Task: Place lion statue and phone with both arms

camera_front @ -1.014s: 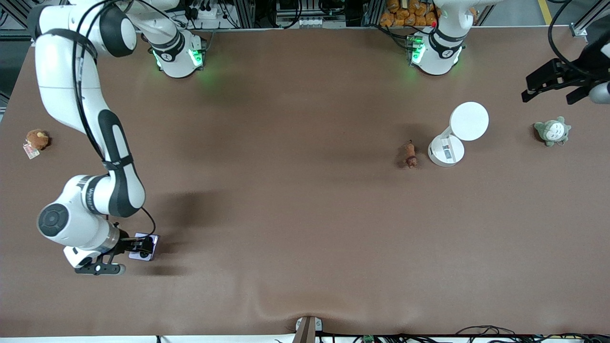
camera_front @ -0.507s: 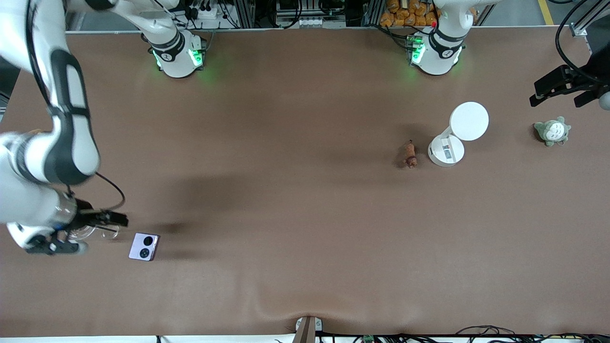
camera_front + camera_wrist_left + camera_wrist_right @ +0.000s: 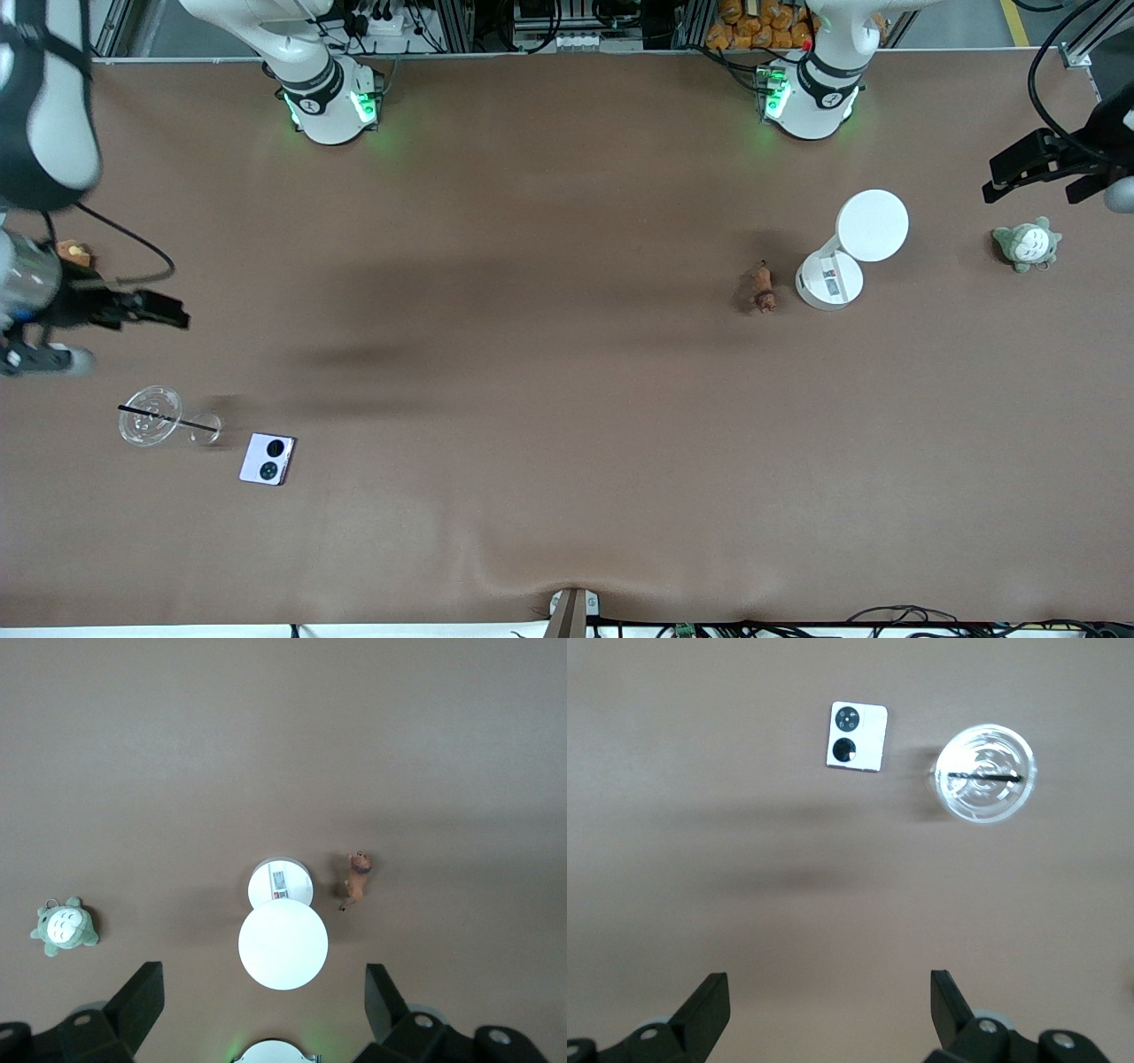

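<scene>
Lying flat beside the clear cup (image 3: 151,427), the phone (image 3: 267,458) is judged placed, both grippers, right (image 3: 133,310) and left (image 3: 1045,168), being held spread and empty, so only retreat is called for.

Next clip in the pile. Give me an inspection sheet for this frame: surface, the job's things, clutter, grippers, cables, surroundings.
Surface: brown table, with a ripple at the edge nearest the front camera.
Job's things: lion statue lies beside the white container; phone lies flat, lenses up, near the right arm's end. Neither is held.
Clutter: clear cup with a black straw beside the phone; white container with its round lid; grey-green plush; brown plush, partly hidden by the right arm.
Grippers: left gripper open, empty, over the left arm's end of the table. Right gripper open, empty, over the right arm's end.
Cables: black cables on both wrists.
Surroundings: equipment and orange objects by the bases.
</scene>
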